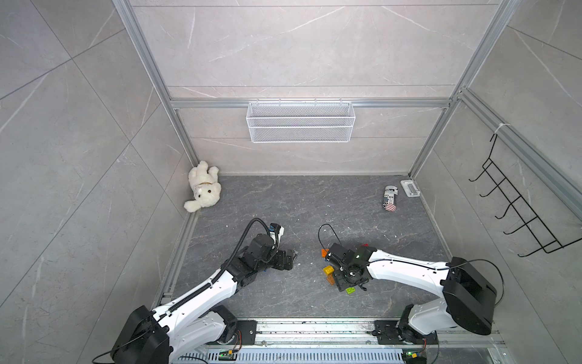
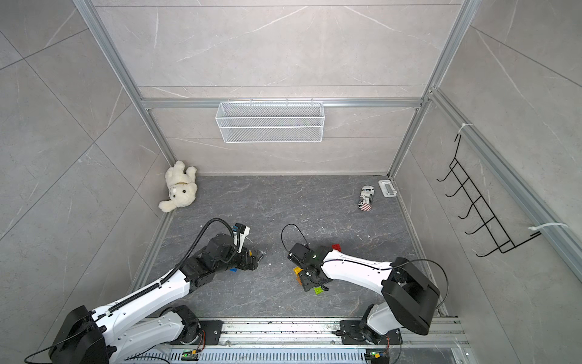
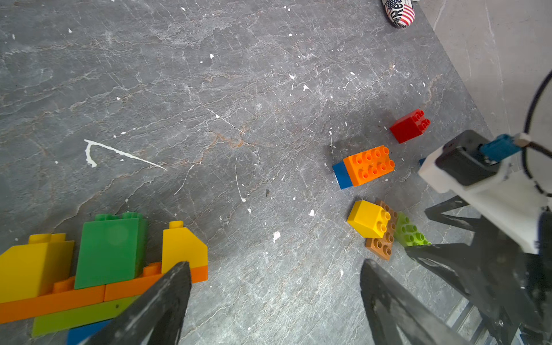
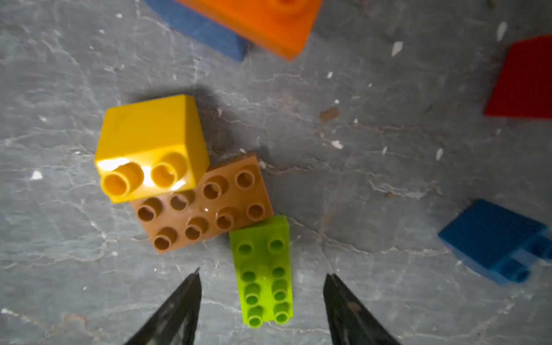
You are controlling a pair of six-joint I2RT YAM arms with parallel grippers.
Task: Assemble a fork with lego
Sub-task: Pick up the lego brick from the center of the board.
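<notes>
A part-built lego piece (image 3: 98,268) lies beside my left gripper (image 3: 274,265): orange plates carrying yellow and green bricks, with lime and blue below. That gripper is open over bare floor and holds nothing. In a top view it (image 1: 291,258) sits left of centre. My right gripper (image 4: 262,274) points down at a loose heap of lego. Its jaws stand either side of a lime brick (image 4: 264,268) with a gap on both sides. The lime brick touches a brown plate (image 4: 203,206), and a yellow brick (image 4: 149,143) leans on that plate. Red (image 3: 409,125), orange-on-blue (image 3: 367,165) and blue (image 4: 493,239) bricks lie nearby.
A white teddy bear (image 1: 203,187) lies in the far left corner. A can (image 1: 390,198) and a small white handle (image 1: 410,188) are at the far right. A wire basket (image 1: 300,121) hangs on the back wall, and a black hook rack (image 1: 516,208) on the right wall.
</notes>
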